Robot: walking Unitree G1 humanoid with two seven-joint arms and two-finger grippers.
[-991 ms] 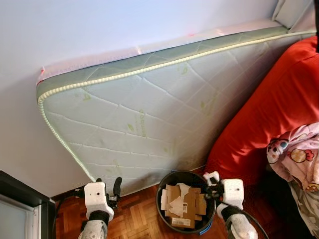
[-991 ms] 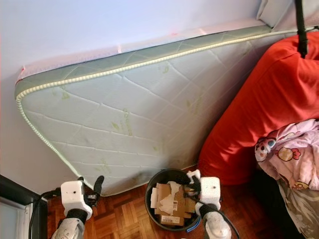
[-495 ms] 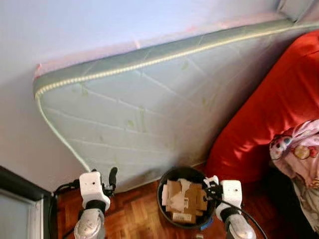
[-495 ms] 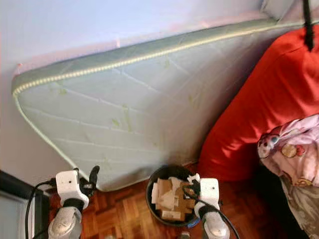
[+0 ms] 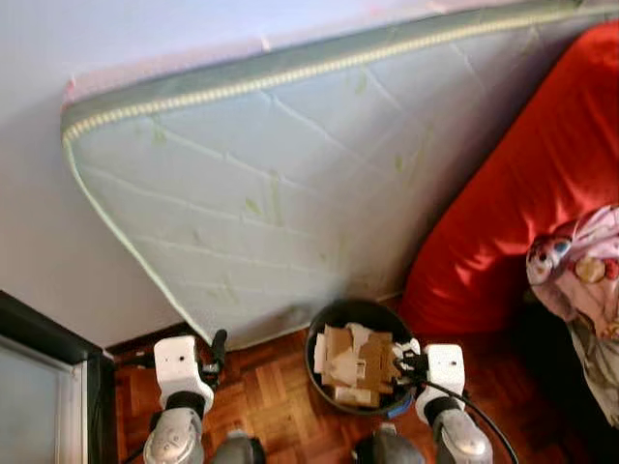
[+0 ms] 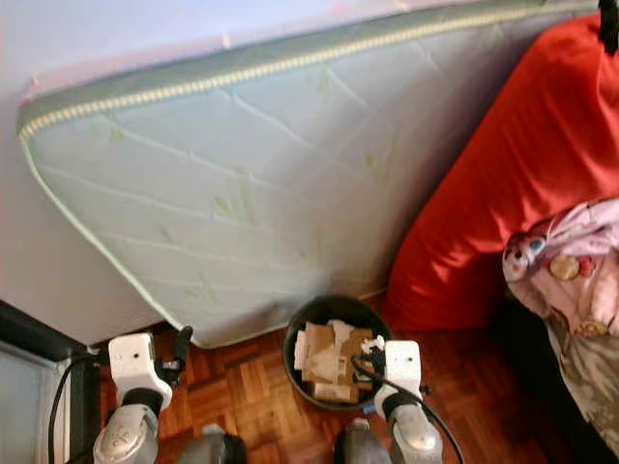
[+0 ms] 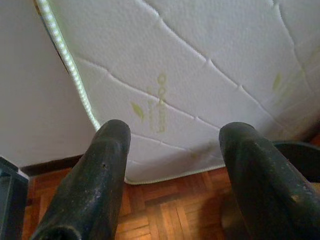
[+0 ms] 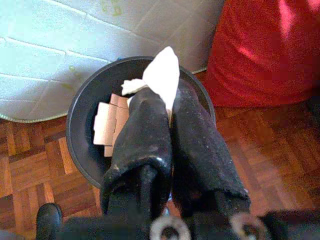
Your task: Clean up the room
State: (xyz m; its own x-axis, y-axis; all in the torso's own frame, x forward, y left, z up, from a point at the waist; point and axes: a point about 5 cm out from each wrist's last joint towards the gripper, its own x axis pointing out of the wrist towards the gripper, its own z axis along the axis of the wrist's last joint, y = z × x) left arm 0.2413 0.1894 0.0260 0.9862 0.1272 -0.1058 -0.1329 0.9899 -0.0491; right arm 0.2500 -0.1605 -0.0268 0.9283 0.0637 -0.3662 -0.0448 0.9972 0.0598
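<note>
A black round bin (image 5: 320,333) stands on the wood floor, filled with cardboard pieces (image 5: 353,367). My right gripper (image 5: 408,358) hangs at the bin's right rim, shut on a crumpled white paper (image 8: 162,70). In the right wrist view the two fingers (image 8: 145,125) press together over the bin (image 8: 80,130), with the paper sticking out past their tips. My left gripper (image 5: 219,344) stands open to the left of the bin. Its fingers (image 7: 105,150) are spread with nothing between them, and they point at the mattress's lower edge.
A pale green quilted mattress (image 5: 290,174) leans against the wall behind the bin. A big red cushion (image 5: 522,213) and a patterned blanket (image 5: 580,280) lie at the right. A dark cabinet (image 5: 39,387) stands at the left. Parquet floor (image 5: 271,396) lies between the grippers.
The whole picture has shifted, so the camera moved: the mattress top sits higher and more floor shows. Both grippers keep their places beside the bin, and the right one stays shut on the paper.
</note>
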